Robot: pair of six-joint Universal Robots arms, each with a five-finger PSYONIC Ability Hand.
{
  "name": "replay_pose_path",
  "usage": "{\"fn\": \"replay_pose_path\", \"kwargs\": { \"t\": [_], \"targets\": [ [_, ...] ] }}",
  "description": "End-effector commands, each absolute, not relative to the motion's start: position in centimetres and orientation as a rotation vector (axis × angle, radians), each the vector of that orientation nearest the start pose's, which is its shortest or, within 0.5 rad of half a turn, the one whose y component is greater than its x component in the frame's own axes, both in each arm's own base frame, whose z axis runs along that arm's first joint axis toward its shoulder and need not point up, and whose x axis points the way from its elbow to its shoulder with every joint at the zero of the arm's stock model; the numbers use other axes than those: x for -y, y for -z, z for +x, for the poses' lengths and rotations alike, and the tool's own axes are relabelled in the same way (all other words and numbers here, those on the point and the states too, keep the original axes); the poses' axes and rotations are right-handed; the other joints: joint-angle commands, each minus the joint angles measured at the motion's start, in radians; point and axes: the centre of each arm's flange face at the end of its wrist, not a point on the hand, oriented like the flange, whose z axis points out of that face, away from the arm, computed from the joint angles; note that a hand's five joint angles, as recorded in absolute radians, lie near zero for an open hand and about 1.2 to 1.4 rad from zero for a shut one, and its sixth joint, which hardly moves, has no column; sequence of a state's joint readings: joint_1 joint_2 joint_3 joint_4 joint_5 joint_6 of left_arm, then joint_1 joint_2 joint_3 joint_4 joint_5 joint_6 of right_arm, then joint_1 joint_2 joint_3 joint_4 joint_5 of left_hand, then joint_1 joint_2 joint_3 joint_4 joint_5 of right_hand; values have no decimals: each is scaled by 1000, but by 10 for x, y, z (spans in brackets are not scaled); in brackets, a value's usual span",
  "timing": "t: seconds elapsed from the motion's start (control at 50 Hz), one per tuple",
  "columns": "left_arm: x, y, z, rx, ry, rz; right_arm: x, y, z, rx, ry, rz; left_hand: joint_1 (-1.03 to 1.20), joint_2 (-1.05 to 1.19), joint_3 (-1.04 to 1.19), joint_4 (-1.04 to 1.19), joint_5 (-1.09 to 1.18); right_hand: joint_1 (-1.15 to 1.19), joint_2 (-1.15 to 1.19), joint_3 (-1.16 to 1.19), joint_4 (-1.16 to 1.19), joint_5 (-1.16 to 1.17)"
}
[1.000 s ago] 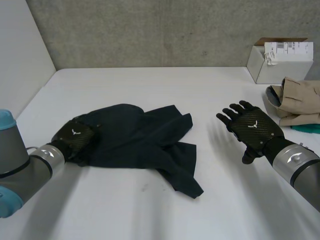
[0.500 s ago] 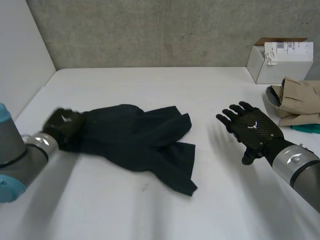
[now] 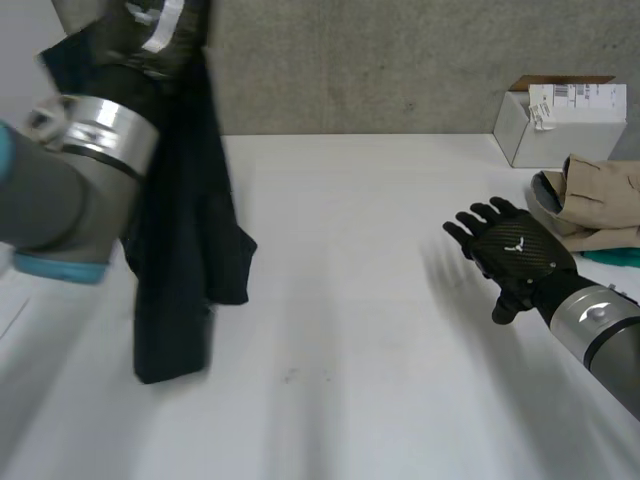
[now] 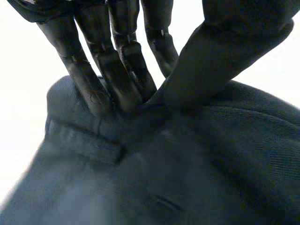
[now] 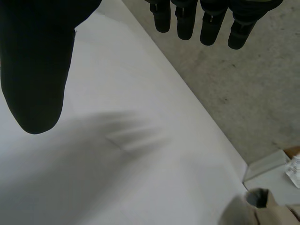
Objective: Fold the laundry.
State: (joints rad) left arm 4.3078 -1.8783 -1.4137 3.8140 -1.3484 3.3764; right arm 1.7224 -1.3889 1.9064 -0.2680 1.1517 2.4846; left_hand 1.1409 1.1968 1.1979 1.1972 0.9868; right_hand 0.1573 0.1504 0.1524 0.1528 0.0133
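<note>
While dark garment (image 3: 180,250) is held high over table's left side, its lower end is seen hanging down toward white table (image 3: 350,330); contact cannot be told. Cloth edge is pinched between fingers (image 4: 117,70) and thumb of left hand (image 3: 165,30). Right hand (image 3: 515,255) is held above table at right, back upward, fingers straight and slightly spread. Beige clothes pile (image 3: 600,200) and white box (image 3: 560,120) are seen just beyond it, at far right.
</note>
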Motion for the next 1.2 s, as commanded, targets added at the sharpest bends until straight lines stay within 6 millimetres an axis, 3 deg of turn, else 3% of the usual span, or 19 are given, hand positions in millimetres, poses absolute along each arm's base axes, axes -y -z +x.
{"fn": "replay_pose_path", "kwargs": {
  "t": [0.02, 0.06, 0.16, 0.28, 0.36, 0.5, 0.56, 0.64, 0.72, 0.78, 0.84, 0.96, 1.1, 1.2],
  "targets": [
    [237, -238, -382, -1853, 2885, 1485, 274, -188, 198, -2134, 2013, -1255, 255, 199, 198, 199, 235, 17, 24, 22, 22, -13],
    [211, -216, -394, -1945, 2805, 1688, 278, -189, 195, -2142, 2032, -1242, 255, 199, 198, 199, 235, 17, 24, 22, 22, -13],
    [181, -193, -403, -2062, 2694, 1900, 286, -193, 188, -2167, 2073, -1201, 153, 98, 96, 97, 133, 17, 24, 22, 22, -13],
    [155, -193, -409, -2147, 2671, 1983, 295, -198, 181, -2185, 2113, -1171, -395, -451, -452, -452, -416, 17, 24, 22, 22, -13],
    [152, -217, -400, -2120, 2744, 1932, 302, -205, 178, -2177, 2155, -1157, -587, -642, -643, -643, -607, 17, 24, 22, 22, -13],
    [195, -253, -353, -2079, 2804, 1576, 312, -228, 181, -2136, 2215, -1162, -646, -701, -703, -702, -666, 17, 24, 22, 22, -13],
    [215, -263, -330, -2095, 2778, 1365, 308, -239, 188, -2165, 2131, -1163, -643, -698, -700, -699, -663, 17, 24, 22, 22, -13],
    [239, -264, -303, -2199, 2644, 1089, 301, -257, 217, -2155, 1909, -1024, -640, -696, -697, -696, -660, 17, 24, 22, 22, -13],
    [258, -252, -274, -2304, 2400, 894, 310, -248, 237, -2185, 1656, -902, -651, -707, -708, -708, -672, 17, 24, 22, 22, -13],
    [262, -246, -266, -2303, 2294, 898, 317, -240, 245, -2174, 1551, -886, -675, -731, -732, -731, -695, 17, 24, 22, 22, -13],
    [268, -227, -263, -2293, 2149, 974, 331, -226, 259, -2152, 1482, -884, -707, -763, -764, -763, -728, 17, 24, 22, 22, -13],
    [303, -187, -232, -2333, 1874, 984, 355, -196, 282, -2147, 1414, -813, -734, -790, -791, -790, -754, 17, 24, 22, 22, -13],
    [323, -152, -235, -2459, 1735, 1043, 369, -159, 299, -2156, 1346, -797, -745, -801, -802, -802, -766, 17, 24, 22, 22, -13],
    [336, -144, -239, -2530, 1690, 1091, 373, -138, 303, -2186, 1299, -793, -763, -819, -820, -819, -783, 42, 49, 47, 46, 11]
  ]
}}
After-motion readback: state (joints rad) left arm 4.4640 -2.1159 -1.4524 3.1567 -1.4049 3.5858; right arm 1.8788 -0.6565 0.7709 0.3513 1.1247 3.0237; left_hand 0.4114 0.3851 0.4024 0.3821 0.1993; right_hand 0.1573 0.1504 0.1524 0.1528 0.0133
